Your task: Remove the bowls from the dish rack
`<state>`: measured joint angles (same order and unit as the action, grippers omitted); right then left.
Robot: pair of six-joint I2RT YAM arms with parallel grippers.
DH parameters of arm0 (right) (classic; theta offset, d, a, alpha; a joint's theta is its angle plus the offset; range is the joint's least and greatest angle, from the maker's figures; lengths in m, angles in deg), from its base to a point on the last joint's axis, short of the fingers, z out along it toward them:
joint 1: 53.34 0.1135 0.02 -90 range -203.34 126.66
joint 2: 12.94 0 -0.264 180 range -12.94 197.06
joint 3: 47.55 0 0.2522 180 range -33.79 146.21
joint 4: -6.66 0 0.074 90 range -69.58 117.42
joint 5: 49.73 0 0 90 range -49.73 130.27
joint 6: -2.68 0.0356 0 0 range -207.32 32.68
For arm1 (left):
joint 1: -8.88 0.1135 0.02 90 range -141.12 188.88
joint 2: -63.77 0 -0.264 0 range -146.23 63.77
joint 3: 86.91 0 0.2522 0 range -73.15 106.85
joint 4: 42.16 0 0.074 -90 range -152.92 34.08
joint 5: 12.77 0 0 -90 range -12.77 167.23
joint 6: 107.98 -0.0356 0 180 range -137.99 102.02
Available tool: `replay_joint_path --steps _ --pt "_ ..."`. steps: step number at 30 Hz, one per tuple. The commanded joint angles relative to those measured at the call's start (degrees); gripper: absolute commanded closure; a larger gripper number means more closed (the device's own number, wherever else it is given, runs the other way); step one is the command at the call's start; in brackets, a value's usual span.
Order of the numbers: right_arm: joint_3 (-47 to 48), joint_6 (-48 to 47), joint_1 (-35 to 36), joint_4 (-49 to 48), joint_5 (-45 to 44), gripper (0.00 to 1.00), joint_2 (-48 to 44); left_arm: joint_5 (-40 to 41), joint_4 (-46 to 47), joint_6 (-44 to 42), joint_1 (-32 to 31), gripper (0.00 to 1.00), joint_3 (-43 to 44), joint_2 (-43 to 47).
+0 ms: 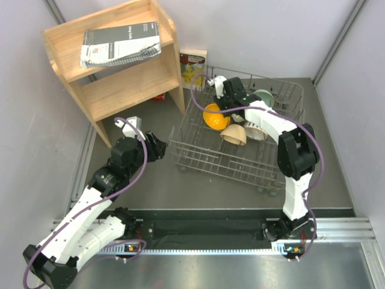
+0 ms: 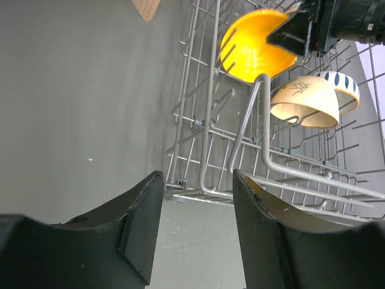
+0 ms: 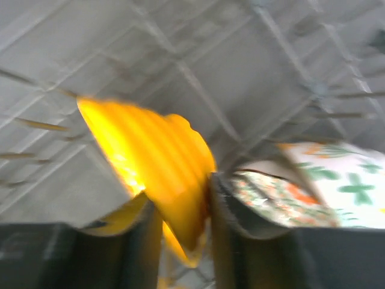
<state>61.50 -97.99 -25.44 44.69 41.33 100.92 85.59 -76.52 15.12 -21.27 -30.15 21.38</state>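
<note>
At upper centre of the overhead view, our right gripper [image 1: 221, 101] pinches the rim of the orange-yellow bowl [image 1: 215, 115] in the dish rack's [image 1: 198, 158] upper-left end. Our left gripper [image 1: 157, 146] hangs open over the counter [image 1: 150, 180], farther off.

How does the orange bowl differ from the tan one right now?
The orange bowl has its rim pinched in the right hand; no hand touches the tan bowl. Orange is plain and bright, tan carries a dark sprig. Both sit in the dish rack.
</note>
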Motion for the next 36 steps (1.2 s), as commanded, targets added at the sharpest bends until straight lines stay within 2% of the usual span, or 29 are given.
replay_joint_path --steps 1,3,5,16,26,32,36 --pt "-2.81 4.52 0.22 -3.43 2.98 0.87 -3.02 -0.28 2.06 0.21 -0.17 0.46 0.15 0.29" --pt "-3.7 4.7 0.31 -4.14 3.33 0.96 -3.91 -0.54 2.05 0.3 -0.08 0.46 -0.29 0.47" --pt "-4.67 4.7 0.22 -4.23 3.6 1.0 -5.05 -0.54 2.05 0.56 -0.17 0.46 -0.46 0.82" --pt "-8.62 5.32 0.31 -9.24 3.07 1.0 -13.13 -0.36 3.2 0.21 -0.08 0.45 0.24 -0.85" --pt "-6.52 6.63 0.31 -11.7 0.52 1.0 -18.41 0.87 2.76 0.91 -0.17 0.45 0.24 -1.73" --pt "-9.59 9.53 0.05 -15.65 -0.8 1.0 -26.66 5.52 0.74 1.35 -0.17 0.43 -0.02 -0.07" --pt "-12.83 12.85 -1.09 -18.29 2.7 1.0 -33.95 9.56 -0.23 1.26 -0.17 0.41 -0.03 2.22"
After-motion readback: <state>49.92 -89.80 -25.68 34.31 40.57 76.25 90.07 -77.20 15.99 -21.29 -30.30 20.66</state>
